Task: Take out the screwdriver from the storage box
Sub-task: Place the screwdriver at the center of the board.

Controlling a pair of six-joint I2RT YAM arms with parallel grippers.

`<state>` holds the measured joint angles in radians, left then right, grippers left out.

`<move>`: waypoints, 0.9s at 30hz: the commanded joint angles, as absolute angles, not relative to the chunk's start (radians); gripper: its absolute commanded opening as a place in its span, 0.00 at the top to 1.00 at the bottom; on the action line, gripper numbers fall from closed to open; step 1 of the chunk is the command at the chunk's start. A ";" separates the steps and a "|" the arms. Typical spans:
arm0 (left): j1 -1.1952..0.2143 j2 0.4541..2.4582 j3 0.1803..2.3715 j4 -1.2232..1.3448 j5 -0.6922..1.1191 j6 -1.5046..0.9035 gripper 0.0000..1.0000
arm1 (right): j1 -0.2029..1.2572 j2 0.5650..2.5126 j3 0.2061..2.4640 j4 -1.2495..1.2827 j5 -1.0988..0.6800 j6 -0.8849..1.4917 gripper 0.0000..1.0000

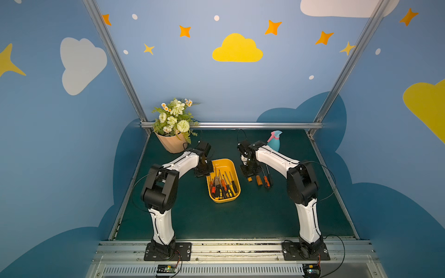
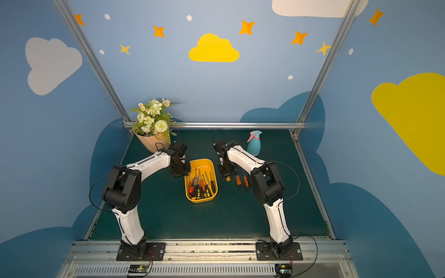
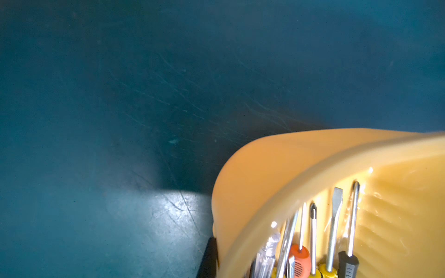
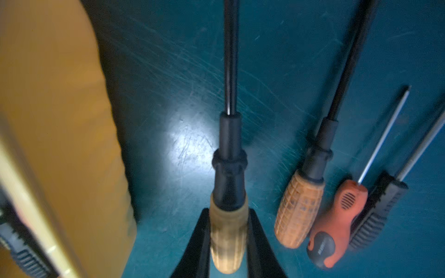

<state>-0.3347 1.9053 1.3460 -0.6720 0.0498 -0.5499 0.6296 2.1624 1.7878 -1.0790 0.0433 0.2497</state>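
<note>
Green mat [image 1: 192, 216]: bears all.
Storage box [image 1: 225, 200]: yellow, mid-mat; other screwdrivers [image 1: 222, 185] inside, handles cut off in the left wrist view.
Left gripper [image 1: 204, 172]: closed at the box's left rim; one finger [image 3: 209, 257] against the outer wall, its mate hidden.
Right gripper [image 4: 228, 213]: clamped on the amber-handled screwdriver [image 4: 228, 168], outside the box; tip out of frame.

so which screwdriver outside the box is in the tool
The pale amber-handled screwdriver nearest the yellow plastic storage box; the right tool grips its handle, the others lie free.
</note>
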 commanded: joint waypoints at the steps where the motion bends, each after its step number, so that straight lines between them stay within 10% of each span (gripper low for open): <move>1: -0.336 1.900 1.347 -0.686 0.068 -0.547 0.98 | 0.616 2.205 1.838 -1.163 0.058 0.227 1.00; 27: -0.333 1.895 1.350 -0.686 0.078 -0.549 0.97 | 0.561 2.269 1.813 -1.218 0.072 0.236 0.95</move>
<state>-0.3344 1.9053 1.3460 -0.6724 0.0502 -0.5499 0.5625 2.2684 1.8286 -1.1900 0.0784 0.2276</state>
